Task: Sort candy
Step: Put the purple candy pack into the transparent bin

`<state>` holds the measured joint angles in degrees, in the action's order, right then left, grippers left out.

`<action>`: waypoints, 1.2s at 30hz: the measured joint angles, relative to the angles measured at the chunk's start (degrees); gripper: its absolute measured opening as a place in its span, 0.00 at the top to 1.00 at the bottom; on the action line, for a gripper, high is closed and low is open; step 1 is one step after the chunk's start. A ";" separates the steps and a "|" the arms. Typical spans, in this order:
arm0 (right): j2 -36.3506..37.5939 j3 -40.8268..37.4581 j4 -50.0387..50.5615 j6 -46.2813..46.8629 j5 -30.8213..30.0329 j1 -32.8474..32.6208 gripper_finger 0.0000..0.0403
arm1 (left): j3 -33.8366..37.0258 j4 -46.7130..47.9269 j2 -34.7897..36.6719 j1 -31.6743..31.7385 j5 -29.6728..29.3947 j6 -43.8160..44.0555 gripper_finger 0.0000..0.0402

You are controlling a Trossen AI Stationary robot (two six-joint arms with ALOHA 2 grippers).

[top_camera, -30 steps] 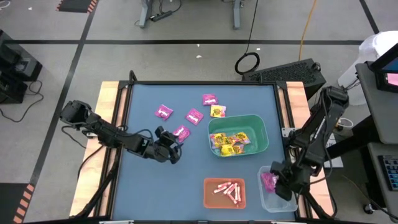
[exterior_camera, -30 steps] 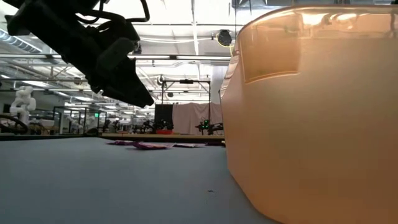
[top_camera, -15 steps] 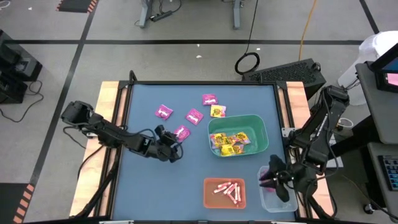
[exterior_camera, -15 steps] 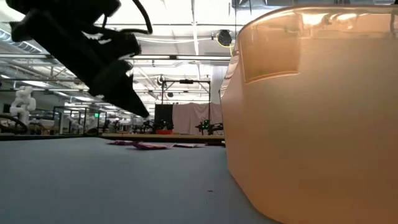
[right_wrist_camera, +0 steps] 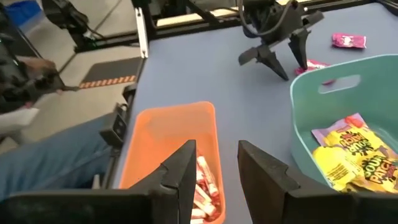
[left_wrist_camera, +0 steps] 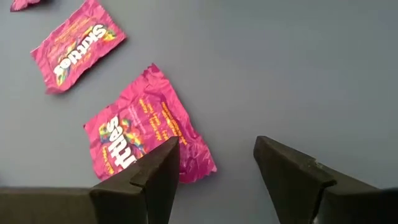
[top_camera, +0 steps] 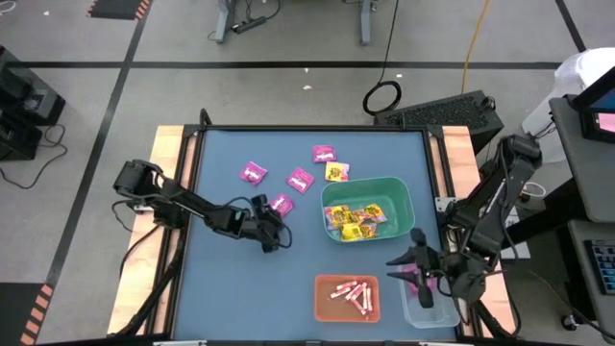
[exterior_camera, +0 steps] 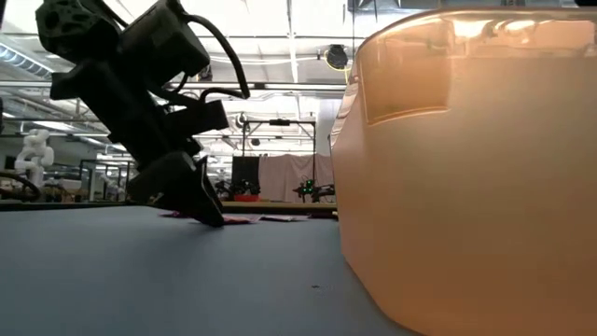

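The bench (top_camera: 307,259), a blue-grey top in a wooden frame, is carrying three bins. The green bin (top_camera: 401,219) is holding yellow packets (top_camera: 360,221), the orange bin (top_camera: 325,301) pink-white sticks (top_camera: 352,294), and the clear bin (top_camera: 415,312), by the right edge, a magenta packet (top_camera: 420,281).

The right gripper (top_camera: 415,261) is lifting up from the clear bin where it was low a second ago. Its fingers are standing part open and empty, so that drop is probably done.

The left gripper (top_camera: 272,235) is coming down toward the nearest magenta packet (left_wrist_camera: 146,132). Its fingers are spread, holding nothing, one tip already above the wrapper's edge, so a pick looks next.

Three more magenta packets (top_camera: 300,179) and one yellow packet (top_camera: 336,172) are lying loose near the bench's far edge.

Around the bench a grey floor with black tape lines is showing, and the low view is looking into a large hall.
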<state>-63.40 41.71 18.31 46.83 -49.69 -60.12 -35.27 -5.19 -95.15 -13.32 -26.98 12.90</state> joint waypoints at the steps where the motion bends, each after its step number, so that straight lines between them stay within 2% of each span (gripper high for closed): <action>1: -0.67 0.00 -0.03 0.00 0.12 0.21 0.73 | -0.04 0.10 0.00 0.23 -0.02 -0.27 0.45; 6: -4.03 0.00 -0.03 0.00 0.31 0.48 0.73 | -0.11 -0.15 0.02 2.97 3.08 0.23 0.46; 10: -5.60 0.00 -0.21 0.28 0.61 0.48 0.73 | -0.20 -0.19 0.02 5.34 5.75 0.77 0.53; 14: -5.94 0.00 -0.70 0.33 2.07 0.48 0.73 | -0.19 0.52 -0.02 6.45 5.01 1.60 0.67; 21: -5.94 0.00 -3.65 -2.97 2.04 0.46 0.73 | -0.09 1.68 -0.09 6.51 1.68 1.54 0.97; 26: -5.92 -0.02 -7.32 -7.36 1.98 0.46 0.73 | 0.04 1.86 0.55 5.90 1.62 2.47 0.99; 30: -5.92 -0.02 -9.12 -10.21 1.35 0.88 0.73 | 0.17 2.02 3.32 2.90 1.89 3.35 0.99; 36: -5.98 -0.02 -10.94 -14.25 1.24 4.17 0.73 | 0.16 1.53 10.11 -2.36 -2.40 4.99 0.99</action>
<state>-69.37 41.69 7.36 32.58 -48.45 -55.95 -35.11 -3.66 -85.04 -15.68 -29.38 17.89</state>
